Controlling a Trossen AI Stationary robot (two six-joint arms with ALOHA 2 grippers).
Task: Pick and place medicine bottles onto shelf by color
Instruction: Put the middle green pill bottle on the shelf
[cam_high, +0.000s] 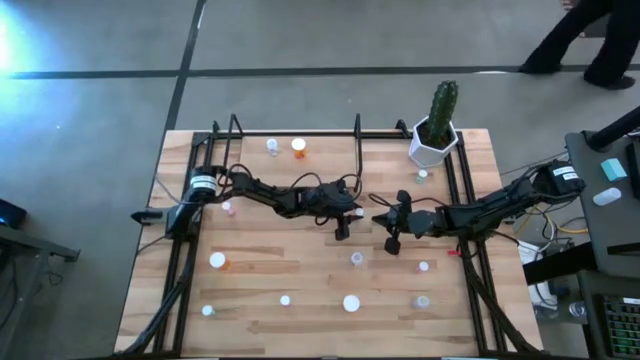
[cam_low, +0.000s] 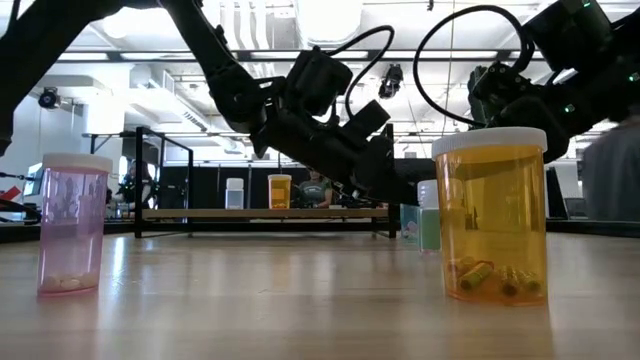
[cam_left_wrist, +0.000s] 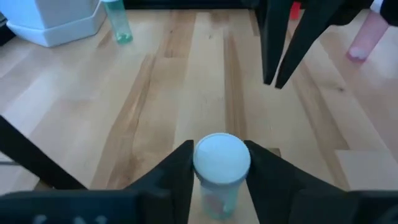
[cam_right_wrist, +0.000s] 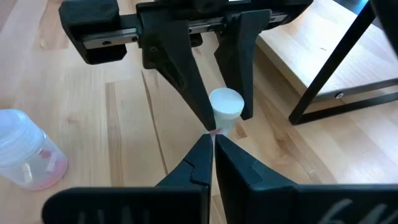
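A small green-tinted medicine bottle (cam_left_wrist: 221, 163) with a white cap stands near the table's middle, and my left gripper (cam_left_wrist: 222, 152) is shut on it. The high view shows that gripper (cam_high: 349, 216) reaching in from the left. My right gripper (cam_right_wrist: 212, 149) is shut on nothing and faces it from the right, just short of the bottle (cam_right_wrist: 224, 107). The shelf (cam_high: 330, 150) stands along the far edge and carries a clear bottle (cam_high: 272, 146) and an orange one (cam_high: 298, 148), both upright on its board. My left gripper pinches the bottle between its two fingers at the cap's sides (cam_left_wrist: 199, 163) and the top of the body. The fingers (cam_right_wrist: 186, 81) come slanting down from the table's left. The bottle is upright, and its base seems to rest on the table.
Loose bottles stand about the near half of the table, among them a pink one (cam_low: 70, 222), an orange one (cam_low: 492, 215) and a white-capped one (cam_high: 217, 260). A cactus in a white pot (cam_high: 437, 130) stands at the far right, with a greenish bottle (cam_left_wrist: 117, 22) beside it.
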